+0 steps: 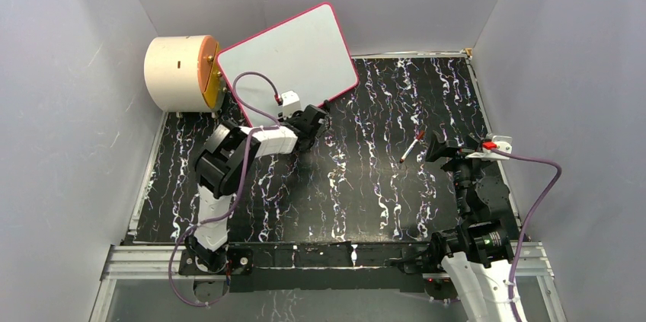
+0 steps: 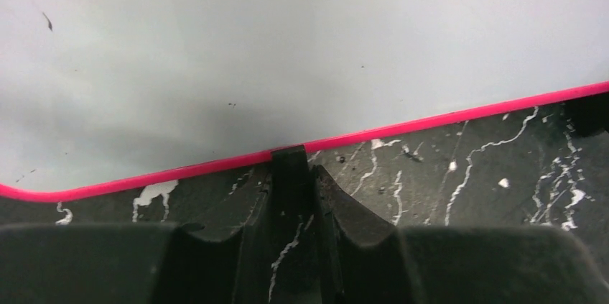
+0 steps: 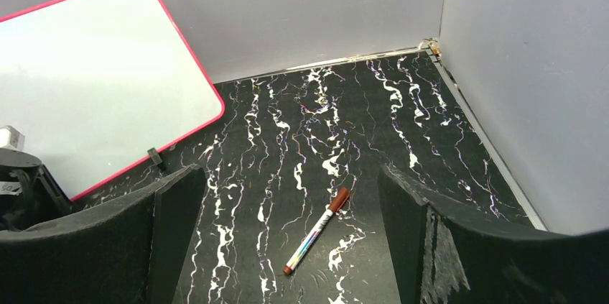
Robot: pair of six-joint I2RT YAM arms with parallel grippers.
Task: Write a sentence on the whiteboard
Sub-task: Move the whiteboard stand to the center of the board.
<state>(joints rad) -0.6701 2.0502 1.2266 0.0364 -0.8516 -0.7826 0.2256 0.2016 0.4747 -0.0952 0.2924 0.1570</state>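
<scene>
The whiteboard (image 1: pixel 293 59) stands tilted at the back left, its white face blank inside the pink-red rim; no sentence shows on it. It also fills the left wrist view (image 2: pixel 287 52) and shows in the right wrist view (image 3: pixel 93 81). My left gripper (image 1: pixel 320 118) is at the board's lower edge, its jaws closed on a small black clip foot (image 2: pixel 289 159) under the rim. A brown-capped marker (image 1: pixel 411 147) lies on the black marbled table. My right gripper (image 3: pixel 289 174) is open above the marker (image 3: pixel 316 231), which lies well below the fingers, untouched.
A cream cylinder with an orange face (image 1: pixel 183 72) stands against the board's left edge. Grey walls close in the back and both sides. Another black clip foot (image 3: pixel 153 155) shows on the board's lower edge.
</scene>
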